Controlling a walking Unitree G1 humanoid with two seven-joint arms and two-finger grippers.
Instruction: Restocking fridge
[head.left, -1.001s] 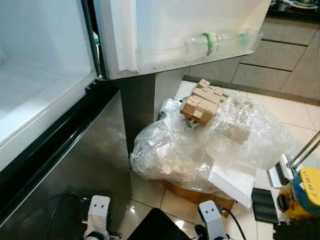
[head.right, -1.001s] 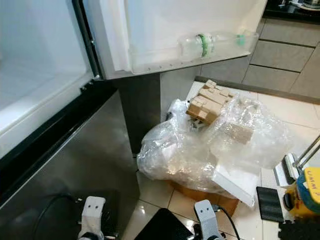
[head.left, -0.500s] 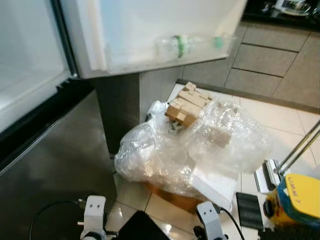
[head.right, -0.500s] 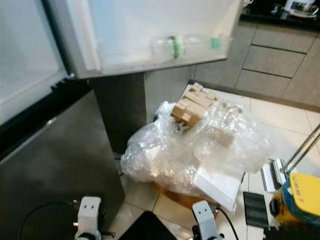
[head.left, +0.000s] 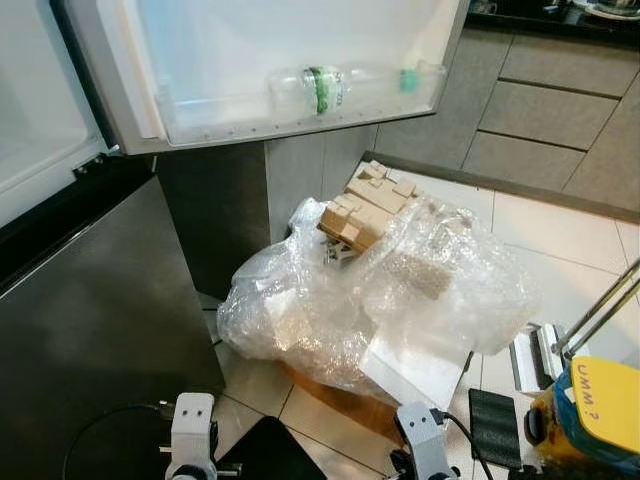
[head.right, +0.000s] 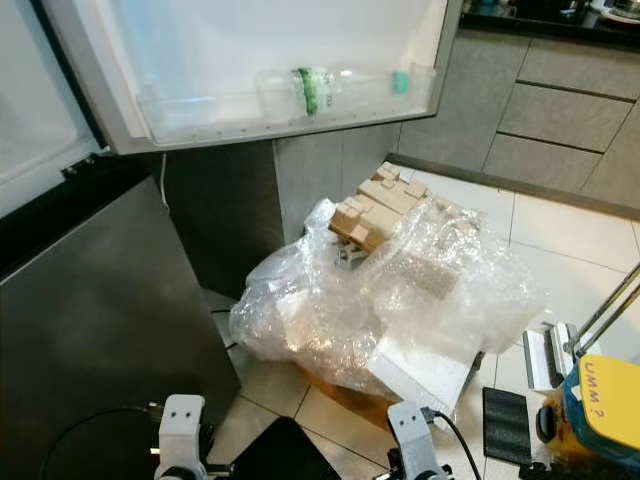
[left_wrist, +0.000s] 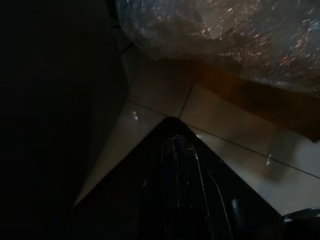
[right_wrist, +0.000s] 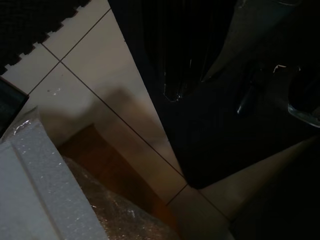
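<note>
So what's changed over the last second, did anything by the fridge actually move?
Only the camera and arms swung: the whole scene slid left. The bottle lies in the fridge door shelf, the bubble wrap pile and cardboard pieces sit on the floor, unmoved. Both arms are moving along with the camera.

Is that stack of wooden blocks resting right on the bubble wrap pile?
Touching. In the left eye view the wooden blocks sit on top of the bubble wrap, their lower edge pressed into the plastic with no gap.

Bottle (head.left: 322, 88) in door shelf (head.left: 300, 105) above bubble wrap (head.left: 380, 300)
</note>
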